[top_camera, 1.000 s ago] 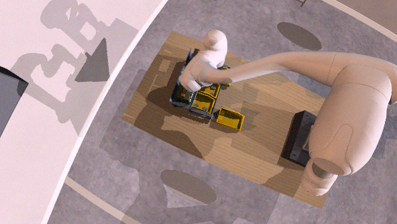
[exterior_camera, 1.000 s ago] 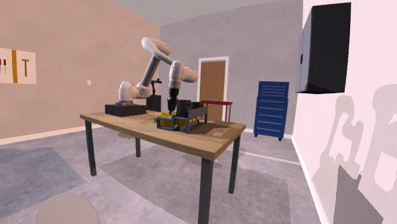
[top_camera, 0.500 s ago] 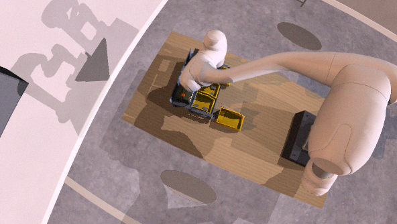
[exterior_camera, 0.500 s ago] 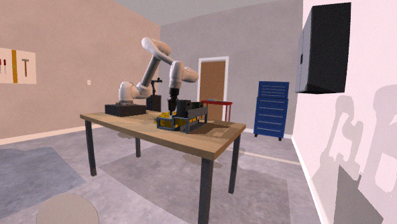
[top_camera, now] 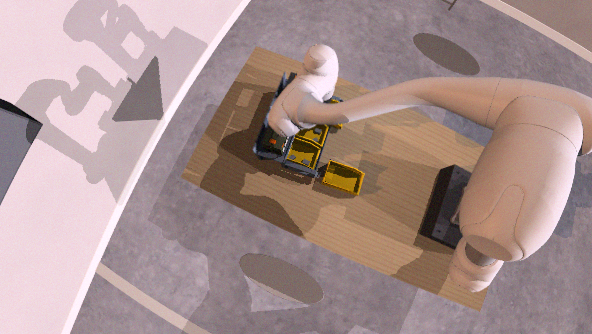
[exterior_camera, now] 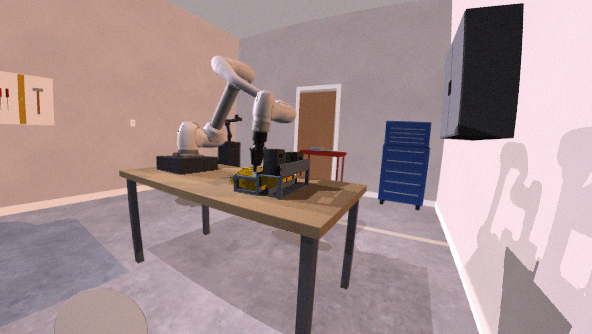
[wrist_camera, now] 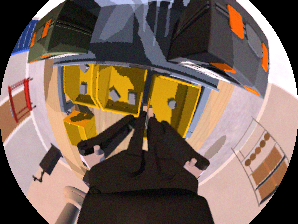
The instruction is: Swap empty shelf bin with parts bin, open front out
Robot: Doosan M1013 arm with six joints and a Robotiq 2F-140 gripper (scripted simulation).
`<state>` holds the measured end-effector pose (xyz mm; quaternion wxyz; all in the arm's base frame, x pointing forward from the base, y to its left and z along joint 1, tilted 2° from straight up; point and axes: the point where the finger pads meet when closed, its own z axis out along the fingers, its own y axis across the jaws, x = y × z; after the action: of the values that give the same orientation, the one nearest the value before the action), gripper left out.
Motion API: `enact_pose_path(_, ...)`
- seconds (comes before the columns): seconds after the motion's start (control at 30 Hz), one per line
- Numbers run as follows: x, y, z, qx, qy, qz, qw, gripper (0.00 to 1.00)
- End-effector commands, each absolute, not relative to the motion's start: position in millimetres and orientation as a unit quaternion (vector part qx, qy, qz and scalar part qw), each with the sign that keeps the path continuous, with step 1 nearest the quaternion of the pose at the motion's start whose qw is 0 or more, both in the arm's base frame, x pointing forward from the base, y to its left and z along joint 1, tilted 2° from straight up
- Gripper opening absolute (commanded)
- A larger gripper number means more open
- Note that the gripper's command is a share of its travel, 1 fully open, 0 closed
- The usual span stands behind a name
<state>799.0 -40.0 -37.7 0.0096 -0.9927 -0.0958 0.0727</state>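
Note:
A low blue-grey shelf (top_camera: 300, 169) (exterior_camera: 292, 182) stands on the wooden table (top_camera: 390, 240) (exterior_camera: 310, 215) with three yellow open bins side by side under its board. In the wrist view the right-hand bin (wrist_camera: 175, 107) has a small grey part in it and sits slightly further out than the middle bin (wrist_camera: 120, 90) (top_camera: 303, 151). My gripper (wrist_camera: 146, 109) (exterior_camera: 255, 167) points down at the shelf's front and is shut on the left wall of that right-hand bin. A fourth yellow bin (top_camera: 342, 176) (wrist_camera: 80, 127) stands on the table in front of the shelf. The wrist hides the gripper in the top view.
Dark boxes with orange patches (wrist_camera: 220, 35) (wrist_camera: 60, 30) (top_camera: 272, 142) sit on the shelf's top board. The arm's black base block (top_camera: 442, 200) (exterior_camera: 185, 164) stands at one end of the table. A blue tool cabinet (exterior_camera: 406, 162) and a red stand (exterior_camera: 325, 155) are beyond the table.

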Motion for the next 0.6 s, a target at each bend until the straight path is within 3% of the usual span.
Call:
enact_pose_path(0.0,801.4,-35.7,-40.8,-0.993,-0.097,0.071,0.013,0.10)
enact_pose_path(0.57,800.6,-35.7,-43.0,-0.994,-0.097,0.056,0.014,0.10)
